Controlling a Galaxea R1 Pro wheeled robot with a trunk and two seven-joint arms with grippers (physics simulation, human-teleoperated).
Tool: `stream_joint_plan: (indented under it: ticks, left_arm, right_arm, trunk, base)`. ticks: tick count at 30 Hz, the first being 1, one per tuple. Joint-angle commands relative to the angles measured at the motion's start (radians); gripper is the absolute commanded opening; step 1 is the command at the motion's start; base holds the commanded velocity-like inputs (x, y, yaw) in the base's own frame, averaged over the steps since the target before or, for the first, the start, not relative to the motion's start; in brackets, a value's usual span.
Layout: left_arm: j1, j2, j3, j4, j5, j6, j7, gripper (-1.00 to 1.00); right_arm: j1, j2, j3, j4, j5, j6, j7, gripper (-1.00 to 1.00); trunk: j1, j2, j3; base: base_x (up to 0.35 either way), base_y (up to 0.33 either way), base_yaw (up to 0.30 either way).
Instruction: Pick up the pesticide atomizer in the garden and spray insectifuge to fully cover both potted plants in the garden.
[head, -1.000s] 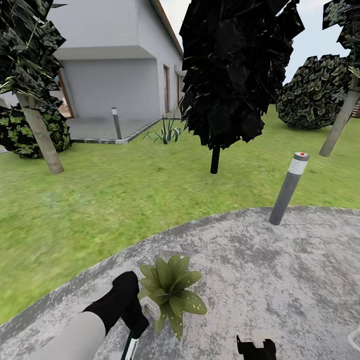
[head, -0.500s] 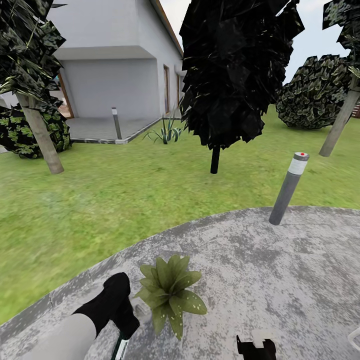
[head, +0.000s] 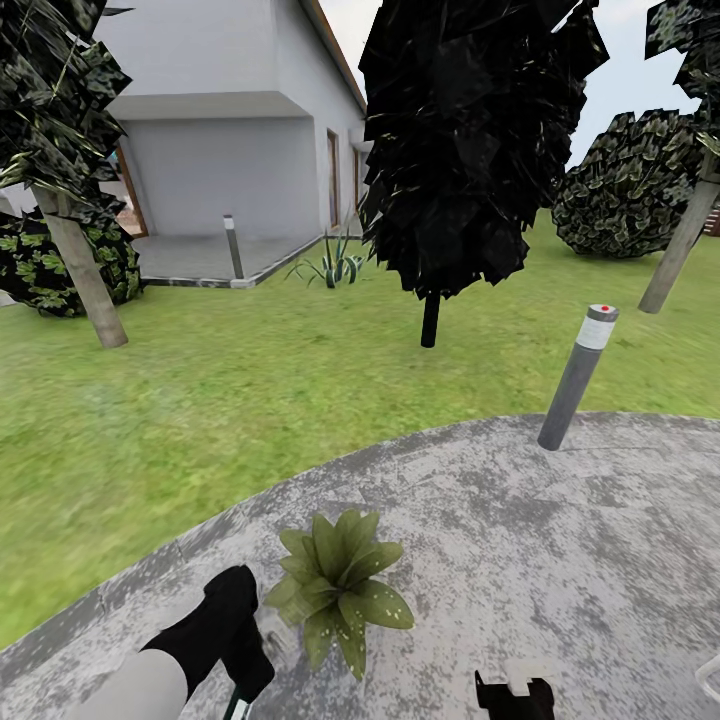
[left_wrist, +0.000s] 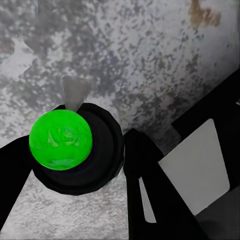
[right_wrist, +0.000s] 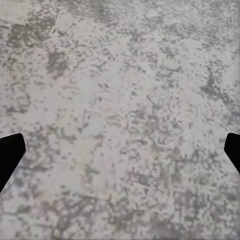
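Note:
One potted plant (head: 340, 585), a low rosette of speckled green leaves, stands on the grey paved patio (head: 560, 560) near its front edge. Just left of it is my left gripper (head: 238, 678), shut on the pesticide atomizer (head: 238, 706), whose slim dark body runs off the picture's lower edge. The left wrist view looks down on the atomizer's bright green top (left_wrist: 61, 140) in its black collar, held between the dark fingers (left_wrist: 192, 167) above the paving. My right gripper (head: 512, 692) hangs open low at the right, with bare paving between its fingertips (right_wrist: 10, 155).
A grey bollard lamp (head: 580, 375) stands at the patio's far edge, right of centre. Beyond it lie green lawn (head: 250, 400), a dark tree (head: 450, 150), a spiky plant (head: 335, 265), a second lamp (head: 232, 245), bushes and a white house (head: 230, 110).
My left arm has drawn back to the left and down, away from the plant, carrying the atomizer. The right gripper and the camera have stayed put.

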Motion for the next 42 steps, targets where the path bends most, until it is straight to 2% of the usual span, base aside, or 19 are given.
stream_joint_plan:
  ticks: [1,6,9,16,20,23,25,28,31,34,36,40,42]
  left_arm:
    - [0.000,-0.001,0.001,-0.007,-0.010,0.003,-0.010,-1.00]
    - [0.001,-0.008,-0.002,-0.016,-0.010,0.002,0.009,-1.00]
    - [0.001,-0.021,0.000,-0.017,-0.009,0.002,0.078,-1.00]
    - [-0.013,-0.034,-0.001,-0.018,-0.007,0.002,0.086,-1.00]
    - [-0.016,-0.020,0.004,-0.017,-0.007,0.003,0.082,-1.00]
    - [-0.026,-0.019,0.070,-0.017,-0.007,0.001,0.081,-1.00]
    - [-0.056,-0.025,0.084,-0.017,-0.006,0.003,0.077,-1.00]
    - [-0.106,-0.021,0.089,-0.005,-0.004,0.003,0.067,-1.00]
    - [-0.103,-0.012,0.088,-0.002,-0.011,-0.004,0.066,-1.00]
    - [-0.097,0.039,0.086,0.010,-0.005,-0.043,0.066,-1.00]
    - [-0.097,0.049,0.090,0.032,-0.004,-0.066,0.065,-1.00]
    - [-0.100,0.040,0.088,0.051,-0.006,-0.081,0.064,-1.00]
    - [-0.104,0.025,0.087,0.052,-0.007,-0.081,0.062,-1.00]
  right_arm:
    - [-0.001,-0.001,0.009,0.001,-0.005,-0.003,-0.005,1.00]
    - [-0.001,-0.002,0.009,0.001,-0.005,-0.004,-0.004,1.00]
    - [-0.001,-0.002,0.009,0.001,-0.005,-0.003,-0.006,1.00]
    - [-0.001,-0.002,0.009,0.001,-0.005,-0.003,-0.006,1.00]
    - [-0.001,-0.002,0.009,0.001,-0.005,-0.003,-0.006,1.00]
    - [-0.001,-0.002,0.009,0.001,-0.004,-0.002,-0.006,1.00]
    - [-0.001,-0.002,0.009,0.001,-0.004,-0.002,-0.006,1.00]
    - [-0.001,-0.002,0.009,0.001,-0.004,-0.002,-0.006,1.00]
    - [-0.001,-0.002,0.009,0.001,-0.004,-0.002,-0.006,1.00]
    - [-0.001,-0.002,0.009,0.001,-0.004,-0.002,-0.006,1.00]
    - [-0.001,-0.002,0.009,0.001,-0.004,-0.002,-0.006,1.00]
    - [0.000,-0.002,0.009,0.001,-0.004,-0.003,-0.006,1.00]
    - [0.000,-0.002,0.009,0.001,-0.004,-0.003,-0.006,1.00]
  trunk:
    - [0.000,0.000,-0.001]
    - [0.000,0.000,-0.001]
    - [0.000,0.000,-0.001]
    - [0.000,0.000,-0.001]
    - [0.000,0.000,-0.001]
    - [0.000,0.000,-0.001]
    - [0.000,0.000,-0.001]
    - [0.000,0.000,-0.001]
    - [0.000,0.000,-0.001]
    - [0.000,0.000,-0.001]
    - [0.000,0.000,-0.001]
    - [0.000,0.000,-0.001]
    - [0.000,0.000,-0.001]
  base:
    - [0.000,0.000,0.000]
    - [0.000,0.000,0.000]
    - [-0.189,0.000,0.000]
    - [-0.232,0.000,0.000]
    - [-0.014,0.000,0.000]
    - [-0.001,0.000,0.000]
    - [0.000,0.000,0.000]
    - [0.000,0.000,0.000]
    - [0.000,0.000,0.000]
    - [0.000,0.000,0.000]
    - [0.000,0.000,0.000]
    - [0.000,0.000,0.000]
    - [0.000,0.000,0.000]
